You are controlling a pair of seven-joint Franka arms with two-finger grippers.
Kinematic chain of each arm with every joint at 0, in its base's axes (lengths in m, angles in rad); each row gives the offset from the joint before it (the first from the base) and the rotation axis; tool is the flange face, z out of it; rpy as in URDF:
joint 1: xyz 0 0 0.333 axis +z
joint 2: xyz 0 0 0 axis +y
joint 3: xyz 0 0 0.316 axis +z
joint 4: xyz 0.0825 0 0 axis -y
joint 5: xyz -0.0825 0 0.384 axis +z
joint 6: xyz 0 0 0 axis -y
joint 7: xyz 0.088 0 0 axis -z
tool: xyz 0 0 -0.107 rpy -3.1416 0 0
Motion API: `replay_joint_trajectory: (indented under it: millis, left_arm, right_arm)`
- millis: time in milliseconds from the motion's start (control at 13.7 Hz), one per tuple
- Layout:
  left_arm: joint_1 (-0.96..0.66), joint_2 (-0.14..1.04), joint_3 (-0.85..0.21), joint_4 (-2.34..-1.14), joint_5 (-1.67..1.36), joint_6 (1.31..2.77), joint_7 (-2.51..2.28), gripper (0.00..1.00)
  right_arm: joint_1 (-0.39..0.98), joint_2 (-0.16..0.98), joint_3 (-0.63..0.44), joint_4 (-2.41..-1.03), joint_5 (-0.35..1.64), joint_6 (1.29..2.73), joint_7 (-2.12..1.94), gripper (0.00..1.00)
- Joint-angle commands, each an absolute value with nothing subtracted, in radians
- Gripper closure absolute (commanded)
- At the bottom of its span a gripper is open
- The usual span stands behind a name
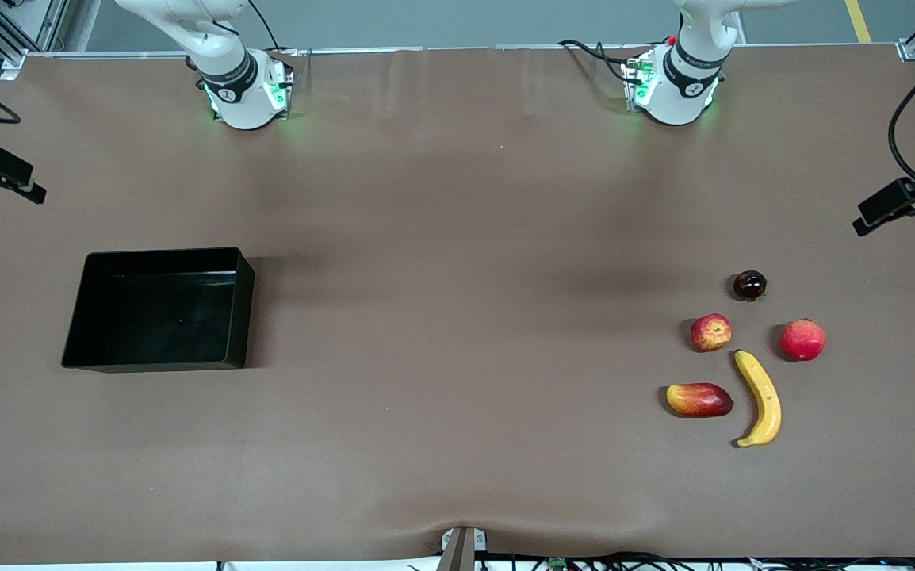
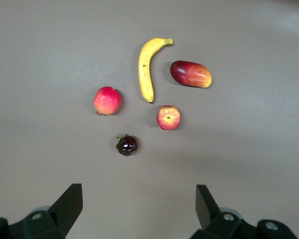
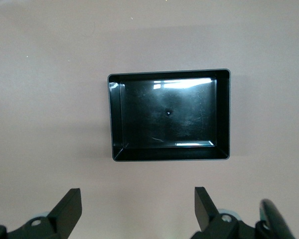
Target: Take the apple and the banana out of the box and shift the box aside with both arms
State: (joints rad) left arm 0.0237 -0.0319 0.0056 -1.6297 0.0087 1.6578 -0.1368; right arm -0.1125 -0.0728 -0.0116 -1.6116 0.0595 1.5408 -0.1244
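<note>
On the desk (image 1: 457,198), toward the right arm's end, the box (image 1: 77,349) stands empty; nothing lies in it. The apple (image 1: 711,331) and the banana (image 1: 760,396) lie on the bare desk toward the left arm's end, well apart from the box. The banana is just beside the apple and nearer to the front camera. Near them are a mango-like fruit (image 1: 699,400), a red-pink fruit (image 1: 802,339) and a small dark fruit (image 1: 749,285).

The left pincer (image 2: 139,209) hangs high over the fruit group, its jaws wide and holding nothing. The right pincer (image 3: 138,211) hangs high over the box, also wide and empty. Both arms are moving.

I judge that both fruits are already out of the box, so taking them out is finished or not needed. What is left is to move the box aside with both arms. For this, each pincer should go down to one wall of the box. Then both should close on the thin rims and lift or slide it together, level, so that it does not tilt.
</note>
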Motion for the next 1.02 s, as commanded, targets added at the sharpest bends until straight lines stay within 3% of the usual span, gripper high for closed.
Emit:
replay_joint_trajectory:
  millis: [0,512,950]
  left_arm:
    - [-0.015,-0.112,0.029,-1.729,-0.011,1.709,-0.138,0.00]
    - [-0.144,-0.147,0.093,-1.767,-0.034,1.709,-0.184,0.00]
    - [-0.160,-0.155,0.087,-1.756,-0.021,1.677,-0.212,0.00]
  right_arm:
    - [-0.095,-0.097,-0.005,-1.644,-0.013,1.563,-0.120,0.00]
    - [-0.037,-0.095,-0.003,-1.640,-0.018,1.565,-0.118,0.00]
    - [-0.038,-0.094,-0.005,-1.641,-0.018,1.562,-0.120,0.00]
